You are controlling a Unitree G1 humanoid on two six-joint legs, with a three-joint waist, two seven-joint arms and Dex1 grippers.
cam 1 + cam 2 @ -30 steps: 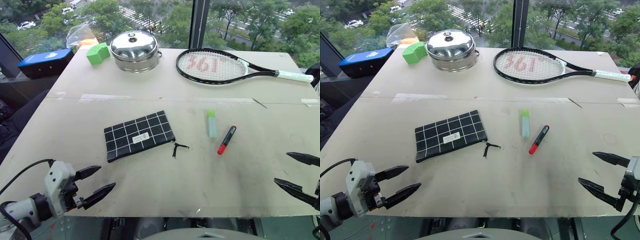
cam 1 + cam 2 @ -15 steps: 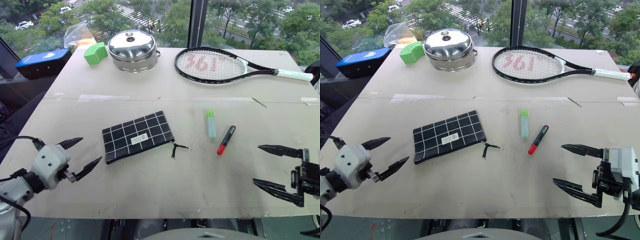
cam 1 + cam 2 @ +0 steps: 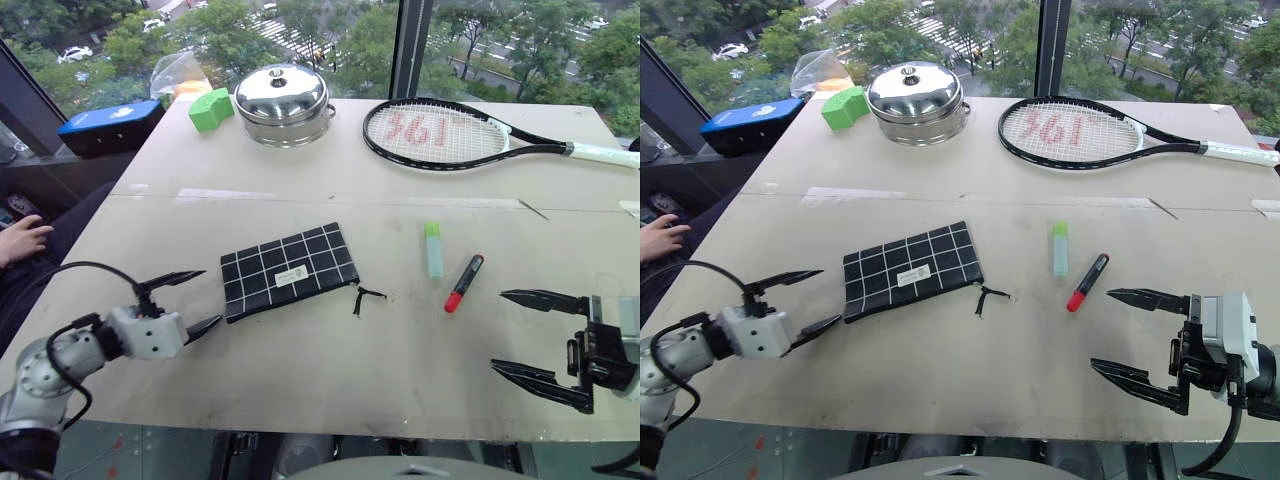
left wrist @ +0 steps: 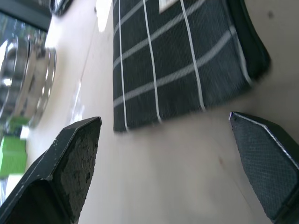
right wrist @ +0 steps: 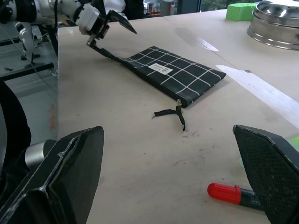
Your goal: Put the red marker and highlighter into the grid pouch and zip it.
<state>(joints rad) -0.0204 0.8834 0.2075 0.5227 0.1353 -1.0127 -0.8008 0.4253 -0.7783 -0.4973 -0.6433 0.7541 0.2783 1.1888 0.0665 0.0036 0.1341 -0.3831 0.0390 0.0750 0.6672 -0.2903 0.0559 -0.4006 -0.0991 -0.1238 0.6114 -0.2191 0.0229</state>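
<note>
Now: both grippers wide open, nothing picked up yet.

The table (image 3: 300, 370) is big and flat, and all the task things lie on it. The grid pouch (image 3: 288, 270) is the biggest; it looks soft and floppy, so it may slide or fold when pushed. It lies flat and looks zipped shut, its pull cord (image 3: 366, 298) sticking out at one end, a good spot to grab. The left gripper (image 3: 183, 302) waits just beside the pouch's other end, holding nothing. The highlighter (image 3: 433, 249) and the red marker (image 3: 464, 283) lie near each other, apart from the pouch. They look light, hard and smooth, so they could roll; pinch each across the middle. The right gripper (image 3: 540, 335) is near the marker, also holding nothing.
</note>
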